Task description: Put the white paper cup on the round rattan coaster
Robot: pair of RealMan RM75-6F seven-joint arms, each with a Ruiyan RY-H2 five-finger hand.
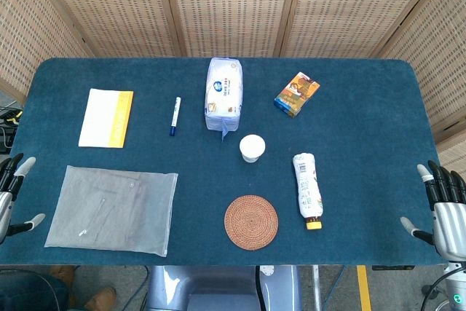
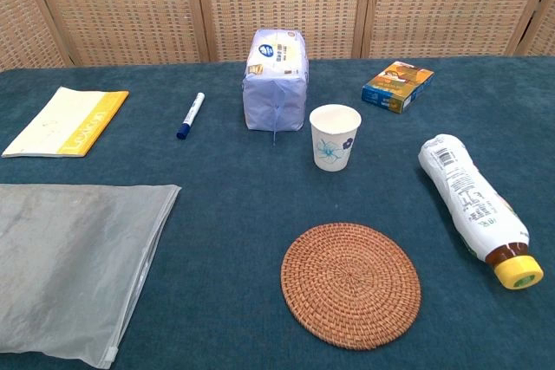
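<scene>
Two hands are waiting at the table's near corners: the left hand (image 1: 11, 194) is hanging off the left edge with fingers spread, holding nothing. Going rightward, a clear plastic bag (image 1: 113, 209) is lying flat, a yellow-and-white booklet (image 1: 106, 117) and a marker (image 1: 175, 115) are lying beyond it, and a tissue pack (image 1: 223, 94) is sitting farther back. The white paper cup (image 2: 335, 136) is standing upright just behind the round rattan coaster (image 2: 351, 284), apart from it. A bottle (image 2: 475, 205) is lying beside them, and the right hand (image 1: 445, 207) is likewise hanging open and empty
</scene>
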